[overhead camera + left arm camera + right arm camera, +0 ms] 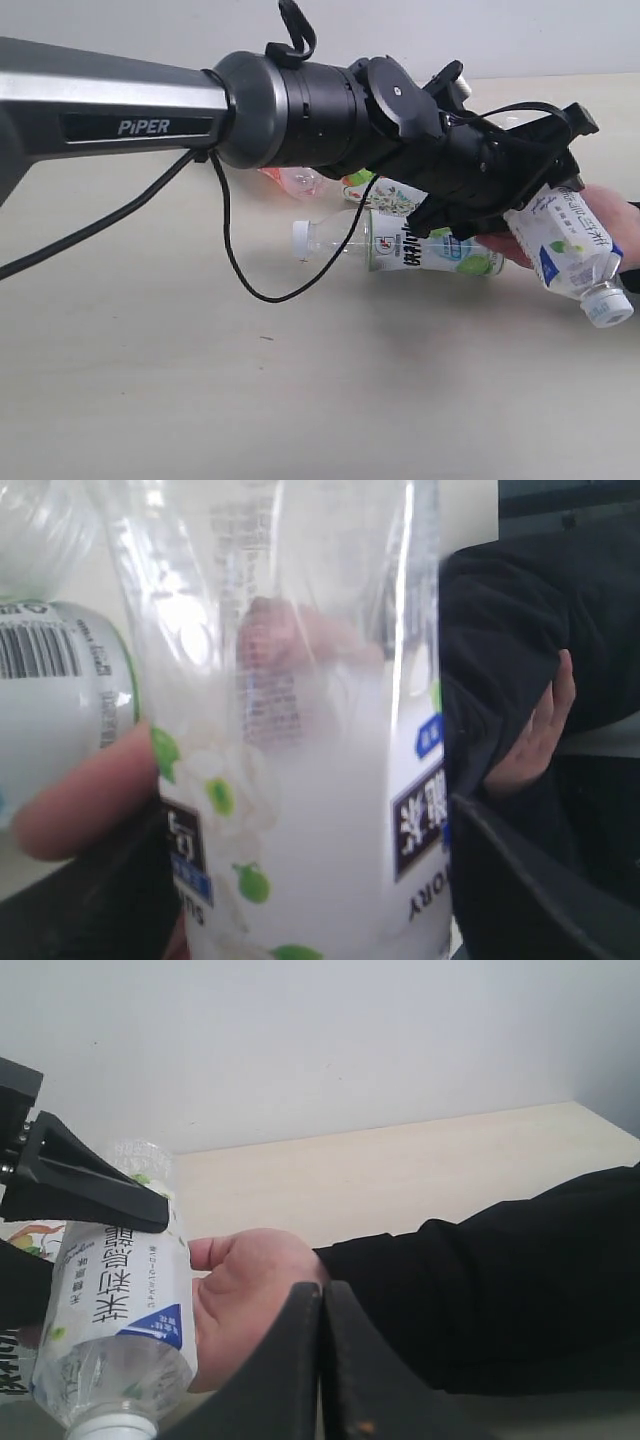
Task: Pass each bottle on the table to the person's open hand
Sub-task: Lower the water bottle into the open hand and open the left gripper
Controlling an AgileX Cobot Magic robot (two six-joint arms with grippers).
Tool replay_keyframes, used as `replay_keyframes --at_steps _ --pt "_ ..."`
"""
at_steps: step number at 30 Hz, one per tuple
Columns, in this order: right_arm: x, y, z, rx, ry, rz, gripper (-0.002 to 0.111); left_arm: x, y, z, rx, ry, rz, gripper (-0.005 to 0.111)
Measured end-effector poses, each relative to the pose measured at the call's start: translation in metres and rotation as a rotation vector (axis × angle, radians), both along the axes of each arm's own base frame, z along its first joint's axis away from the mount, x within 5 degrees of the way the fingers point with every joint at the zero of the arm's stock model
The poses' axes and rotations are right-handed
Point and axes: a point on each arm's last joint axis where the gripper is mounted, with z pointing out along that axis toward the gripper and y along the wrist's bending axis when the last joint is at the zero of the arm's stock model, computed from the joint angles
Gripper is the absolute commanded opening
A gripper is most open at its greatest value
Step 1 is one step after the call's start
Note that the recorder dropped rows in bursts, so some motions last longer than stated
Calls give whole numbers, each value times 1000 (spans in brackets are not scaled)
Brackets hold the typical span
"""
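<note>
Left end effector (310,900), clenched on the blue-marked bottle (570,245), holds it cap-down against the person's open hand (250,1305), above the bench (300,400). Hazard: release before the hand closes would let the tilted bottle slide off.

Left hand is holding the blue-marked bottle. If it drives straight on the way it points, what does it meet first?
Likely the person's palm, which shows through the blue-marked bottle just beyond the left hand; the gap is hard to judge.
</note>
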Motion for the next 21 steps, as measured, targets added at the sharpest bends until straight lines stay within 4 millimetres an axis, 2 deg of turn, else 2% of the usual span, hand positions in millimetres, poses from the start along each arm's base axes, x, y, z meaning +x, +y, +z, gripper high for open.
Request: replay_keyframes --at_steps 4,6,8,14,18,21 --pt "0 0 0 0 0 0 0 0 -1 1 -9 -26 -18 1" --pt "0 0 0 0 0 0 0 0 -1 1 -11 -28 -20 6" --pt "0 0 0 0 0 0 0 0 -1 1 -11 -32 -23 17" --pt "0 0 0 0 0 0 0 0 -1 2 -10 -43 -31 59" --pt "0 0 0 0 0 0 0 0 -1 2 -1 -74 -54 74" --pt "0 0 0 0 0 0 0 0 -1 2 4 -92 -66 75"
